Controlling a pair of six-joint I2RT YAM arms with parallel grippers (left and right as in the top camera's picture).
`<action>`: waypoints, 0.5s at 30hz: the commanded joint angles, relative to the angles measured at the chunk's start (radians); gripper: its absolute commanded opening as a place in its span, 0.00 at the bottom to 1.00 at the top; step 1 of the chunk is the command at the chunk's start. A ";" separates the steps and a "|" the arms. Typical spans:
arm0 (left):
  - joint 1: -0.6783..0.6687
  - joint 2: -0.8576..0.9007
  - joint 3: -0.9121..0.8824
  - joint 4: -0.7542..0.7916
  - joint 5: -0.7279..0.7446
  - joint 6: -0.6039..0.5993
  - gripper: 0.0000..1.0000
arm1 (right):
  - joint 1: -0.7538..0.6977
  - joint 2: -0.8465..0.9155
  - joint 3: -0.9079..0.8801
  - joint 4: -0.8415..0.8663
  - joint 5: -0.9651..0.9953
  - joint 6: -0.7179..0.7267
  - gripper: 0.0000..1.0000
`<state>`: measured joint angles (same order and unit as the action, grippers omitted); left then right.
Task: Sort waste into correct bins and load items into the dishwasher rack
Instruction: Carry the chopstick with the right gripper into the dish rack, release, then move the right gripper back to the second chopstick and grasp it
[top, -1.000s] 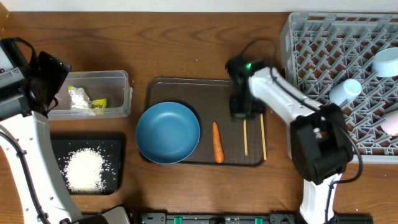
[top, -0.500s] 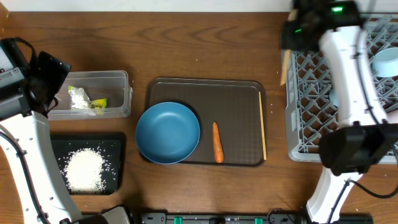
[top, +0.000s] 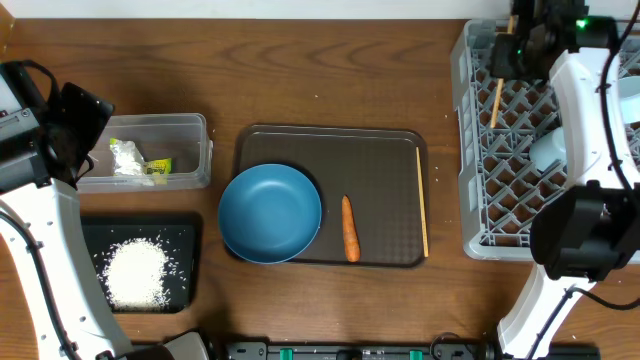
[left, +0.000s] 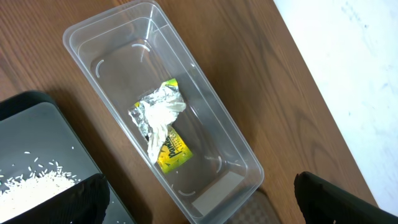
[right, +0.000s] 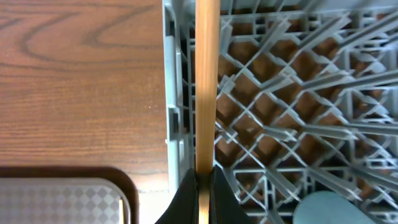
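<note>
My right gripper (top: 512, 42) is shut on one wooden chopstick (top: 495, 103) and holds it above the left part of the grey dishwasher rack (top: 470, 160); the wrist view shows the stick (right: 206, 81) pinched between the fingers (right: 204, 186). The other chopstick (top: 422, 200) lies on the brown tray's right edge. The dark-blue bowl (top: 270, 213) and the carrot (top: 349, 228) sit on that tray. The rice (top: 135, 272) lies in the black tray (top: 185, 240). The wrapper (left: 163, 124) lies in the clear tub (left: 205, 130). My left gripper (left: 199, 205) is open above the tub's end.
The brown serving tray (top: 330, 140) sits mid-table. A pale cup (top: 548, 150) and a light-blue bowl (top: 622, 100) rest in the rack, the cup also showing in the right wrist view (right: 329, 208). The rack's upright pegs stand under the held chopstick.
My right gripper lifted one chopstick off the brown tray and carried it up and right, to above the rack's left part. The left arm has not moved.
</note>
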<state>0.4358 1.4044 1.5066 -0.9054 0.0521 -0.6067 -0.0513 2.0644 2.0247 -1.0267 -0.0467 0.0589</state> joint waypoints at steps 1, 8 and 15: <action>0.002 0.000 -0.003 0.000 -0.011 -0.008 0.98 | 0.000 0.003 -0.057 0.031 -0.012 -0.012 0.02; 0.002 0.000 -0.003 0.000 -0.011 -0.008 0.98 | 0.000 0.003 -0.105 0.055 -0.011 -0.012 0.39; 0.002 0.000 -0.003 0.000 -0.011 -0.008 0.98 | 0.002 -0.001 -0.094 0.023 -0.014 0.024 0.90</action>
<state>0.4358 1.4044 1.5063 -0.9054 0.0521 -0.6067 -0.0513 2.0663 1.9247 -0.9913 -0.0536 0.0608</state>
